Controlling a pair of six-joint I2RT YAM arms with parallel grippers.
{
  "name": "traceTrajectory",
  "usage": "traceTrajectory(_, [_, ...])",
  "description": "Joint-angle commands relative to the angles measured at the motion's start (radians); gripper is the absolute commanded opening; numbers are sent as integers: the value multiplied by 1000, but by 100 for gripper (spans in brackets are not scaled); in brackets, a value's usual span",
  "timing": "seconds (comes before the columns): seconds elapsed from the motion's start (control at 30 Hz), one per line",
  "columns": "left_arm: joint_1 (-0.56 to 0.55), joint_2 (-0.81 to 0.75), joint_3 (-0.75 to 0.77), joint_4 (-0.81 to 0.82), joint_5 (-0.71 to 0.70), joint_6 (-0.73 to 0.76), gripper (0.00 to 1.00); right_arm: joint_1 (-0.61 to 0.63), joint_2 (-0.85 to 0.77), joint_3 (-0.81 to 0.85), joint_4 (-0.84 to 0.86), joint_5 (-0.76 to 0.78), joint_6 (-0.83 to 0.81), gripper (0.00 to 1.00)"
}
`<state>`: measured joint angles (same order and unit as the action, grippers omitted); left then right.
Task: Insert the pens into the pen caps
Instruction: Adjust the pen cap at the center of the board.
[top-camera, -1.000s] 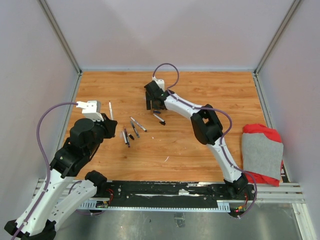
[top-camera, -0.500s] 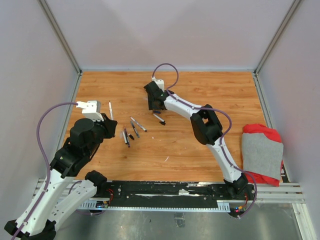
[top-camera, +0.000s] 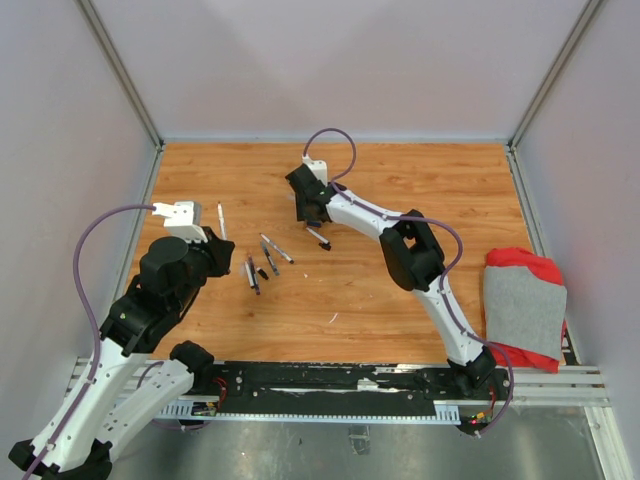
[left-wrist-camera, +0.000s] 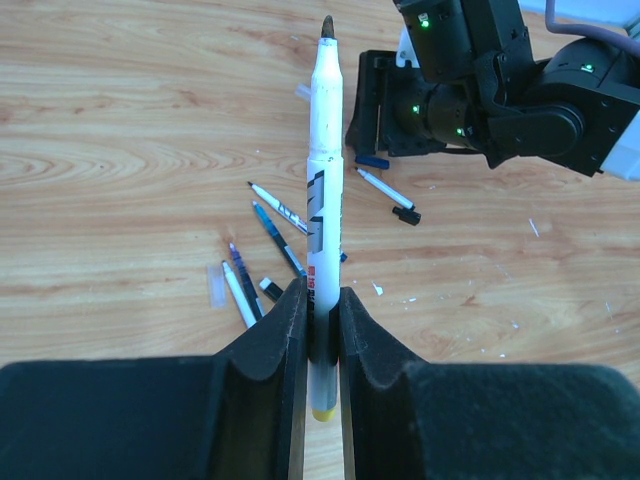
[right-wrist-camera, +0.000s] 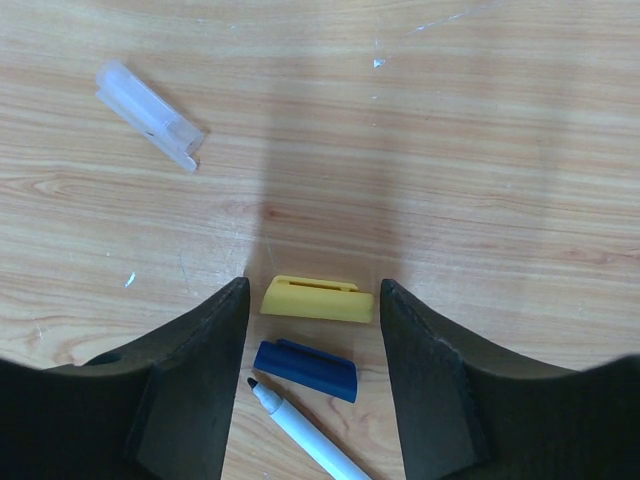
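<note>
The left claw (left-wrist-camera: 320, 300) is clenching a white pen (left-wrist-camera: 322, 150), which is pointing up the centre of the left wrist view. The right claw (right-wrist-camera: 315, 290) is straddling the yellow cap (right-wrist-camera: 318, 299) lying at lower centre on the counter (right-wrist-camera: 480, 150). Whether its jaws are gripping it, I cannot tell. A dark blue cap (right-wrist-camera: 305, 369) is lying just below, beside another pen (right-wrist-camera: 300, 430).

My white pen (left-wrist-camera: 322, 180) has a dark brownish tip and a yellow butt end, and over on the orangey wood-grain table (right-wrist-camera: 500, 120) sit a yellow cap (right-wrist-camera: 318, 299) and a dark blue cap (right-wrist-camera: 305, 369).
</note>
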<state>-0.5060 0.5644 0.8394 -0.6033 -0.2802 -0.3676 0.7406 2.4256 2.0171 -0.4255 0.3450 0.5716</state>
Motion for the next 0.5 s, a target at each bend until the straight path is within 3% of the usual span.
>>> traceTrajectory(0.0, [6,-11,-6,33,-14,0,0,29,15,-30,-58,20,28,53])
traceTrajectory(0.27, [6,-12,-6,33,-14,1,1,28,24,-27,-58,47,9,39])
traceTrajectory(0.47, [6,-12,-6,33,-16,1,0,27,-16,-54,-14,44,-42,35])
